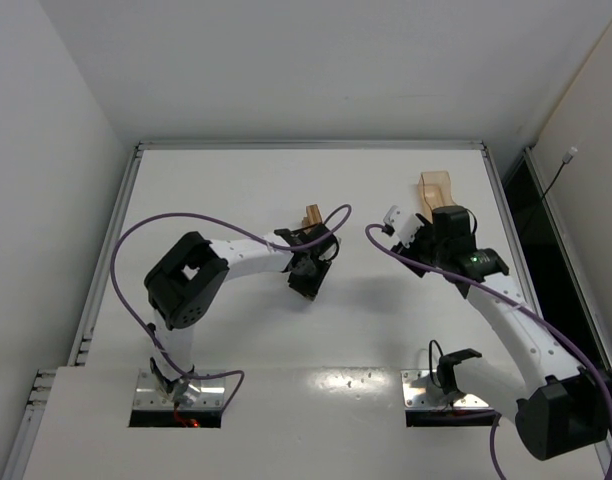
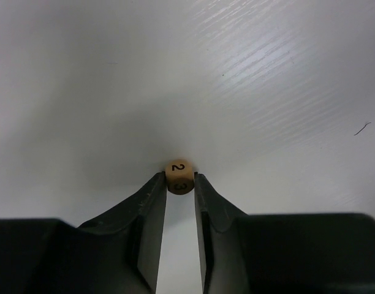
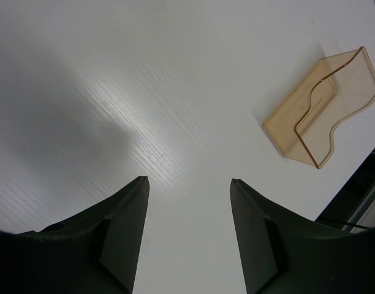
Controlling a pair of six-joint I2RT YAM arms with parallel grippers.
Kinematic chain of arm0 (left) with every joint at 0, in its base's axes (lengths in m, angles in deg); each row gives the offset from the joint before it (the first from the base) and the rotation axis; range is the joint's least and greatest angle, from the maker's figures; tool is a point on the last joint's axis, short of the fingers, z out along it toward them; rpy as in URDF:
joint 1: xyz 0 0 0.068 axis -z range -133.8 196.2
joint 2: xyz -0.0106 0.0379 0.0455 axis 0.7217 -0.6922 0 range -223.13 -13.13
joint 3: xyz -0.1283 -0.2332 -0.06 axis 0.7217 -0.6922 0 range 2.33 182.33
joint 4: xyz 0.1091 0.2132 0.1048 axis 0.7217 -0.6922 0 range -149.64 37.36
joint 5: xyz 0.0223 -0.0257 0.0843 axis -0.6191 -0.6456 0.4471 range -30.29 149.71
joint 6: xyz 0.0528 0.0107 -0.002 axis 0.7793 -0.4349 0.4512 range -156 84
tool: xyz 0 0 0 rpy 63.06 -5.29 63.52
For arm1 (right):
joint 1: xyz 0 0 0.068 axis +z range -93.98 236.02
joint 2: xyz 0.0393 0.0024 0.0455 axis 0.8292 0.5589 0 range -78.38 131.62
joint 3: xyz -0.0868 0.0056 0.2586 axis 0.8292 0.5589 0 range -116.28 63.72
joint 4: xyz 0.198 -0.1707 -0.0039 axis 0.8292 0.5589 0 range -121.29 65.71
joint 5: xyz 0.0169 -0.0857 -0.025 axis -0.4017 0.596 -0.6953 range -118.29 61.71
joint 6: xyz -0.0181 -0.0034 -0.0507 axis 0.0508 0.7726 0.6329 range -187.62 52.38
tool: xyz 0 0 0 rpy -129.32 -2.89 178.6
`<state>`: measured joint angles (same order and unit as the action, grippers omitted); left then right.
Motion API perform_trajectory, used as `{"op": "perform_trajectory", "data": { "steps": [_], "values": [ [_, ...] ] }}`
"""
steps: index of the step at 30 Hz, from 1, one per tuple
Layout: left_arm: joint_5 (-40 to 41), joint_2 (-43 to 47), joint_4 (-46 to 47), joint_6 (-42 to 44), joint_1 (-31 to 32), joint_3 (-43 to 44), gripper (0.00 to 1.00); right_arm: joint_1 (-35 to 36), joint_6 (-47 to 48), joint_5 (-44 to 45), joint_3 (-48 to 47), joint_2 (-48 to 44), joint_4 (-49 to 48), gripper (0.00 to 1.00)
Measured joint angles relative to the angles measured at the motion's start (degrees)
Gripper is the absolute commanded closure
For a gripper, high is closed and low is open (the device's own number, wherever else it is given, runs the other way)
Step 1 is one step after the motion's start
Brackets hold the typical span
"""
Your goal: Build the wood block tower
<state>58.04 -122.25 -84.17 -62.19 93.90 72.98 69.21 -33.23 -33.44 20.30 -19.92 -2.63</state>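
Left jaws pinch numbered wooden cube (image 2: 179,176); right jaws spread over table (image 3: 114,61).

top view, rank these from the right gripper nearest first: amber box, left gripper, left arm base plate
1. amber box, far right, by the right gripper
2. left gripper, mid-table, fingers shut on numbered block
3. left arm base plate, near left
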Motion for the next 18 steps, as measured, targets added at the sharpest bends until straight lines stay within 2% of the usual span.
{"op": "perform_trajectory", "data": {
  "steps": [3,5,9,12,18],
  "values": [
    [-0.09,-0.13,-0.04,-0.02,0.0,0.02,0.89,0.0,0.0,0.0,0.0,0.15,0.0,0.47],
    [-0.15,-0.17,-0.11,0.42,0.0,0.22,1.0,0.0,0.0,-0.13,0.0,0.15,0.0,0.47],
    [0.96,-0.39,-0.35,1.29,0.0,1.2,1.0,0.0,-0.13,-0.52,0.0,0.15,-0.04,0.47],
    [5.35,0.07,-1.25,2.23,0.35,3.39,1.0,0.0,-0.72,-0.9,0.0,0.15,-0.07,0.47],
    [15.1,9.86,-1.9,3.93,1.84,7.67,1.0,0.0,-2.8,-1.99,0.0,0.15,-0.17,0.47]
  ]
}}
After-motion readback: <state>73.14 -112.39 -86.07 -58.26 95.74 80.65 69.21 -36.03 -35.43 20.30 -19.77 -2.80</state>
